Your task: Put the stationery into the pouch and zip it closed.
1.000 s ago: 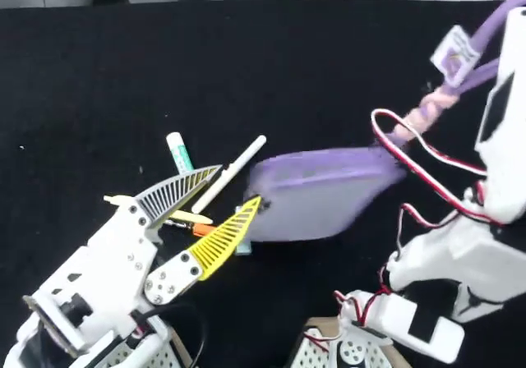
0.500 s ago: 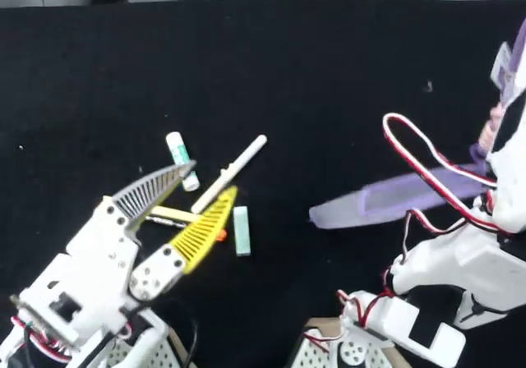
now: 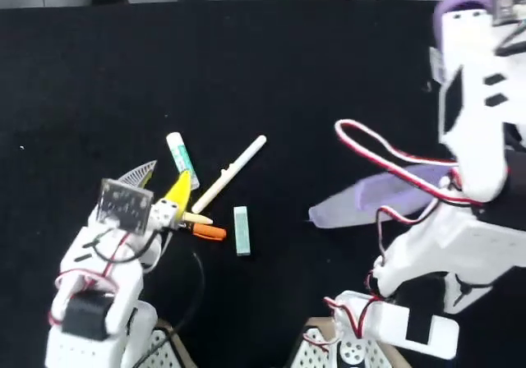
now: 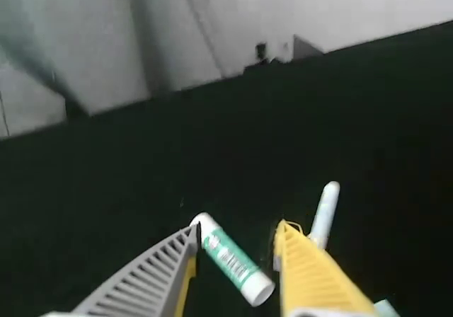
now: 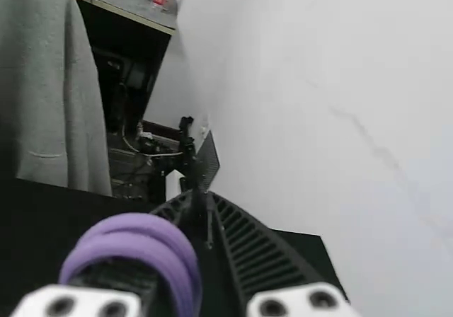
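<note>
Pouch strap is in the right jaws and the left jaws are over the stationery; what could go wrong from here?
1. The right gripper holds only the purple strap, so the pouch may swing or twist, its opening turning away.
2. The left gripper, open, is still above the table and short of the glue stick, with the white pen close beside; closing on it may roll the stick or nudge the pen.

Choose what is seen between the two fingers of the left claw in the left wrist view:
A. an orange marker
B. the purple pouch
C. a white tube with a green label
C: in the left wrist view the white tube with a green label is seen in the gap of the open left claw.
</note>
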